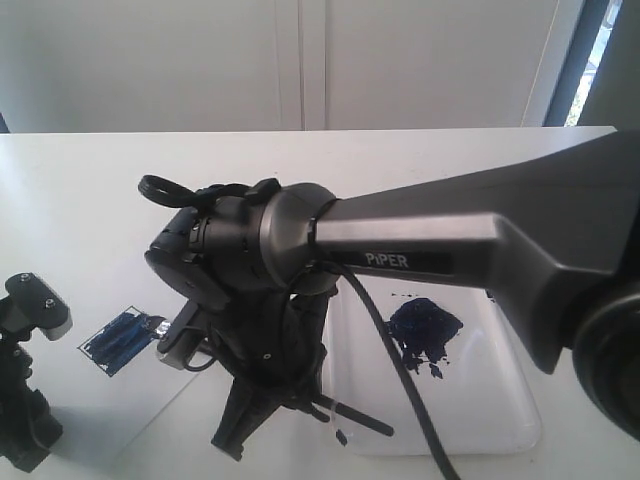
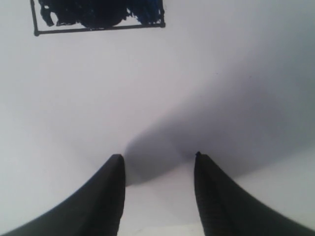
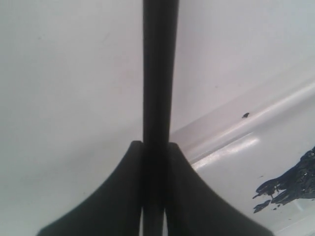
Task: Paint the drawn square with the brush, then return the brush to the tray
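The brush's black handle [image 3: 158, 73] is clamped between the fingers of my right gripper [image 3: 155, 145], which is shut on it. Its bristles are hidden. In the exterior view the right gripper [image 1: 265, 415] points down at the left rim of the white tray [image 1: 500, 420], and a slim stretch of the brush [image 1: 360, 418] sticks out over that rim. The drawn square [image 1: 125, 338] lies left of it, streaked dark blue. It also shows in the left wrist view [image 2: 98, 14]. My left gripper [image 2: 157, 157] is open over white paper, short of the square.
A dark blue paint blot [image 1: 425, 335] sits in the tray's far part, and also shows in the right wrist view [image 3: 295, 184]. A small dark mark [image 3: 245, 115] lies by the tray rim [image 3: 236, 129]. The big right arm [image 1: 450, 250] spans the scene. My left gripper [image 1: 25, 420] stands at the left edge.
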